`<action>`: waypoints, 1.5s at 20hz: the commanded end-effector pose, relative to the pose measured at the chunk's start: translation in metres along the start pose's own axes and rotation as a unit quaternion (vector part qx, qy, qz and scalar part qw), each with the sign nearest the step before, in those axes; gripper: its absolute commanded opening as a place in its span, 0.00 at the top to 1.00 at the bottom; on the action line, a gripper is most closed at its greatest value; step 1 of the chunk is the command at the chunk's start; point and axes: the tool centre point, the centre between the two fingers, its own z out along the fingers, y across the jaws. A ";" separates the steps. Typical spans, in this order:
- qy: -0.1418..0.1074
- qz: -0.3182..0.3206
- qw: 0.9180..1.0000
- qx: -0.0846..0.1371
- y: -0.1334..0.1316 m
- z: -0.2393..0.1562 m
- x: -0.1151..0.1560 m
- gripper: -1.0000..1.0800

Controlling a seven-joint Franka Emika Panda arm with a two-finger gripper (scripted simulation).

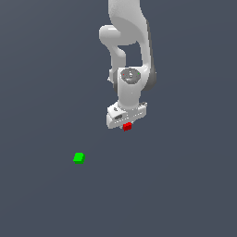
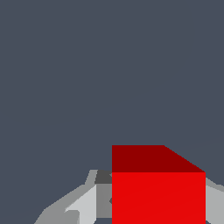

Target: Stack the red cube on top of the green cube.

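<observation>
Red cube (image 1: 127, 126) sits between our gripper (image 1: 126, 124) fingers, just under the white hand.

We see a plain, flat-shaded cube with equal sides, so no long axis; in the wrist view one face of the red cube (image 2: 158, 197) meets us square, and a grey finger (image 2: 83, 205) presses close at its side, the gripper closed on it. The green cube (image 1: 79, 158), same shape, lies well apart toward the exterior view's left on the smooth grey floor (image 1: 185, 194), with open room all round.

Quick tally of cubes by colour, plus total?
Red: 1, the red cube between the pincer fingers.
Green: 1, the green cube, alone toward the exterior view's left.
Total: 2 cubes.
</observation>
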 end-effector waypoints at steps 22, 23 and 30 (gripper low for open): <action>0.000 0.000 1.000 0.000 0.076 -0.003 0.009 1.00; 0.000 0.000 1.000 0.000 0.085 -0.001 0.010 1.00; 0.000 -0.001 1.000 0.000 0.151 0.011 0.018 1.00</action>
